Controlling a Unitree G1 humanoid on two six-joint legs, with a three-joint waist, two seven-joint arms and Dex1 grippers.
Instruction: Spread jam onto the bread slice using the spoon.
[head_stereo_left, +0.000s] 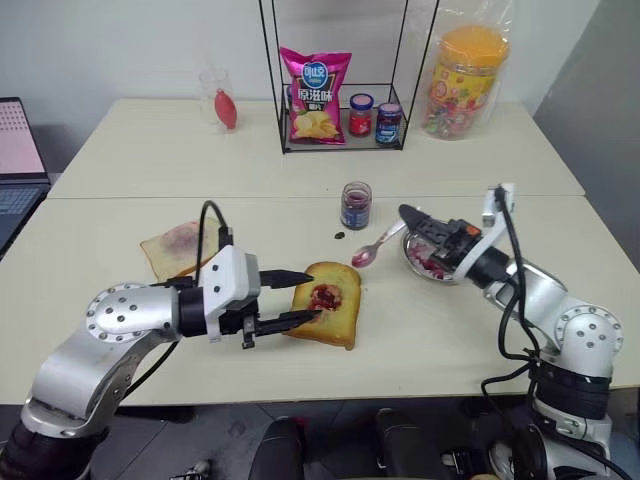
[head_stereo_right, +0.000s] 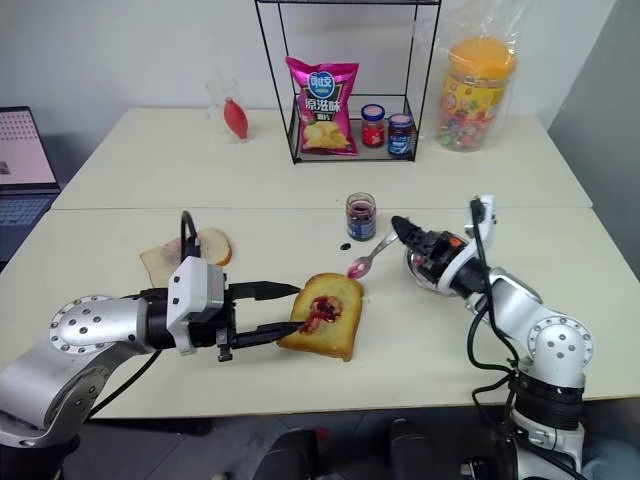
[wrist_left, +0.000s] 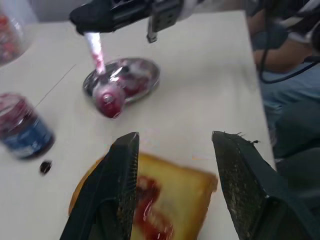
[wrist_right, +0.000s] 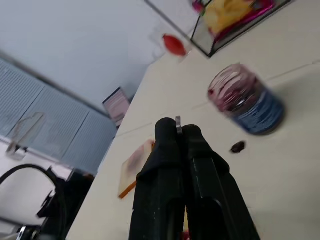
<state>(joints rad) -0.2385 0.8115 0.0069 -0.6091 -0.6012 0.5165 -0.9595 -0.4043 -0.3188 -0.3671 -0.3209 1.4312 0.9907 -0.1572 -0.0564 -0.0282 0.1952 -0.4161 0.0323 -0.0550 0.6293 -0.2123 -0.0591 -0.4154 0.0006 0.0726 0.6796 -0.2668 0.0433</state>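
The golden-brown bread slice (head_stereo_left: 338, 322) lies on the near table with a blob of jam (head_stereo_left: 323, 296) on its middle. My left gripper (head_stereo_left: 316, 295) is open, its fingers well above the slice's left half, with nothing held. My right gripper (head_stereo_left: 405, 212) is shut on the handle of the small silver spoon (head_stereo_left: 378, 245). The spoon's jam-smeared bowl (wrist_left: 109, 102) hangs just past the slice's far right corner. Behind it stands the clear jar of jam (head_stereo_left: 355, 205) with its blue label.
A round steel dish (wrist_left: 125, 77) smeared with jam sits under my right wrist. A paler slice (head_stereo_left: 178, 247) lies to the left, and a dark jam drop (head_stereo_left: 340, 236) is near the jar. At the back stand a wire rack (head_stereo_left: 345, 140) with chips and two small jars, a candy tub (head_stereo_left: 465, 80) and a laptop (head_stereo_left: 15, 150).
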